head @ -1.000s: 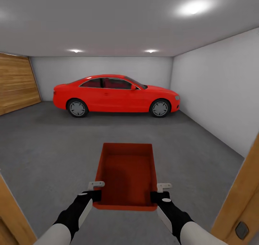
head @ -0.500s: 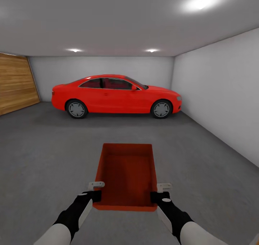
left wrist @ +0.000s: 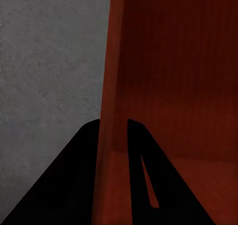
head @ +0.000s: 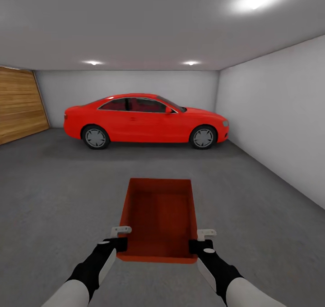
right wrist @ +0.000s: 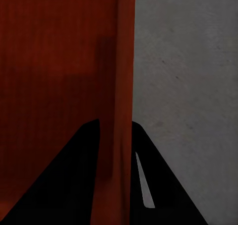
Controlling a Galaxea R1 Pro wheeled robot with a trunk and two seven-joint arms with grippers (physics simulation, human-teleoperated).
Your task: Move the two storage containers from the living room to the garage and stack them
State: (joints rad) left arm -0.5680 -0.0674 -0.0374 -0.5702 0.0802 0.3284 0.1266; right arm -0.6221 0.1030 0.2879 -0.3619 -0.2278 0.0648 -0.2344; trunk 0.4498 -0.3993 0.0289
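The storage container (head: 158,219) hangs above the garage floor (head: 54,194), before the red car (head: 144,120). Left gripper (head: 118,237) and right gripper (head: 199,240) each pinch a side wall. It looks rigid, empty and probably light; those walls suit gripping.

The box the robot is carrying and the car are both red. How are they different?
The open orange-red rectangular box is small in the picture; the shiny red coupe car is far larger. The box is held off the grey floor by the left hand and right hand; the car rests on its wheels. The box is near, the car by the back wall. Both are reddish.
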